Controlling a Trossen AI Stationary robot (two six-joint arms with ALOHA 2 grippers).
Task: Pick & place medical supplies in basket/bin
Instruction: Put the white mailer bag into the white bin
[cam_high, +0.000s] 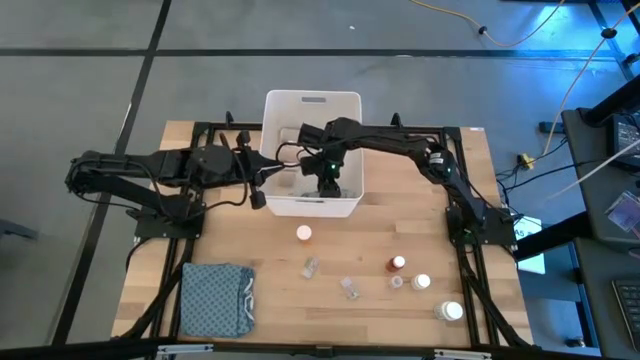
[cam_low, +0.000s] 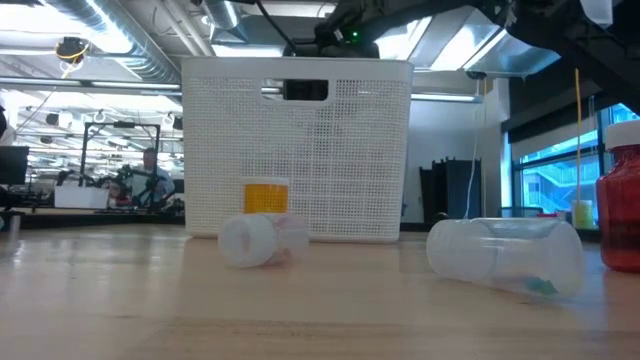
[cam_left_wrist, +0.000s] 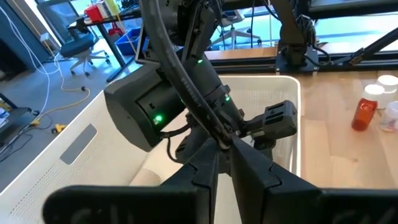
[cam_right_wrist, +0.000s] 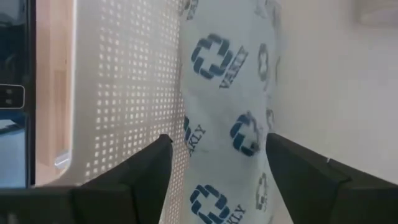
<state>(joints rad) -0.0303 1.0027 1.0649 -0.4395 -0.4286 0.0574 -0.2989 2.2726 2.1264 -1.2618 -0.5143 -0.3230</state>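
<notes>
The white bin (cam_high: 312, 105) stands at the table's far middle; in the low view its perforated wall (cam_low: 297, 150) fills the centre. My right gripper (cam_high: 328, 186) reaches down inside it, open. In the right wrist view its fingers stand on either side of a white wrapped roll with blue cross logos (cam_right_wrist: 227, 118), which lies on the bin floor against the perforated wall. I cannot tell whether they touch it. My left gripper (cam_high: 258, 192) hovers shut at the bin's left wall. A beige roll (cam_left_wrist: 149, 177) lies in the bin. Bottles and vials lie on the near table.
On the near table lie an orange bottle (cam_high: 303, 233) with a white cap, two clear vials (cam_high: 311, 267) (cam_high: 349, 288), a red bottle (cam_high: 398, 263) with a white cap, small white-capped bottles (cam_high: 421, 283) and a white bottle (cam_high: 452, 311). A folded blue-grey cloth (cam_high: 216, 298) sits at the near left.
</notes>
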